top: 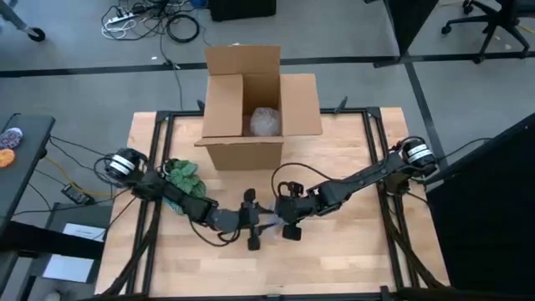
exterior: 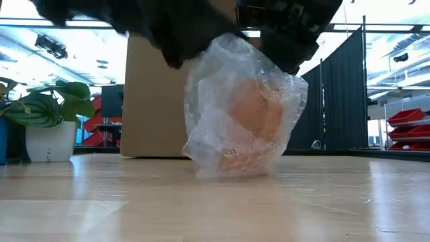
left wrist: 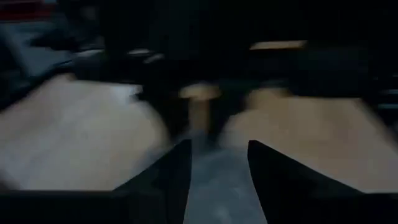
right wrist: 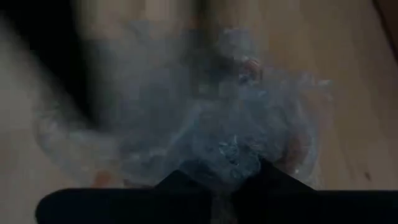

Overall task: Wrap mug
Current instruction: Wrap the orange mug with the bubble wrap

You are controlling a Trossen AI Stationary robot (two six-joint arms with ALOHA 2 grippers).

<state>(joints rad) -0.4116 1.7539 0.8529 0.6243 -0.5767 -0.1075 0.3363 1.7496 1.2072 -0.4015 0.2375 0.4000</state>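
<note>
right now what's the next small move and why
Probably tuck the loose bubble wrap under the orange mug. It bunches open on the table, and both the left tool and right tool are beside it.

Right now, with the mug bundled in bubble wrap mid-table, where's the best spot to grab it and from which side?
Probably the gathered wrap at the top of the wrapped mug, coming from above. The low view shows the bundle sitting on the table, bulging round the orange mug and narrowing upward, so the loose top pinches easily. The left end effector and right end effector already flank it.
</note>
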